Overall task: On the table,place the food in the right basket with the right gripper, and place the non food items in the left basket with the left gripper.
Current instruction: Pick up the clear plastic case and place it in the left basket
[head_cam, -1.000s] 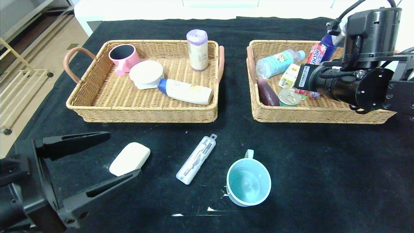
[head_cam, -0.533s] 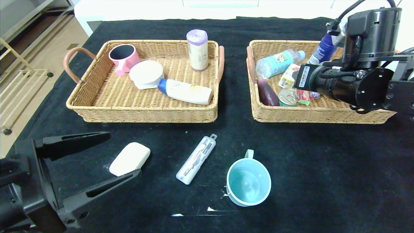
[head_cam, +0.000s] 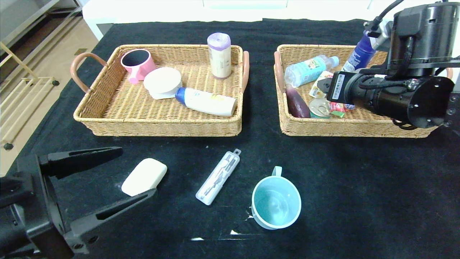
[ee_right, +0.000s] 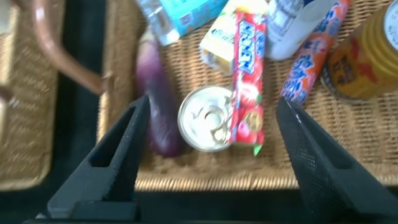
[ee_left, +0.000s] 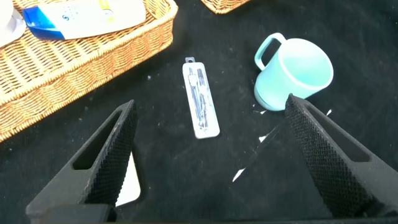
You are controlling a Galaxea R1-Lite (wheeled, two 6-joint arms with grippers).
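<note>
The right gripper (ee_right: 205, 155) hangs over the right basket (head_cam: 359, 126), fingers spread wide w/ nothing between them. Below it the red candy stick pack (ee_right: 247, 81) lies in that basket, leaning on a round tin (ee_right: 208, 118), beside the gold can (ee_right: 367, 56) and the water bottle (head_cam: 309, 70). The left gripper (head_cam: 107, 180) hangs above the near left of the table (head_cam: 359, 198), also wide open, near the white soap block (head_cam: 144, 176) w/o touching. The clear case (head_cam: 218, 177) and teal mug (head_cam: 276, 202) lie on the cloth; the left basket (head_cam: 161, 126) is behind.
</note>
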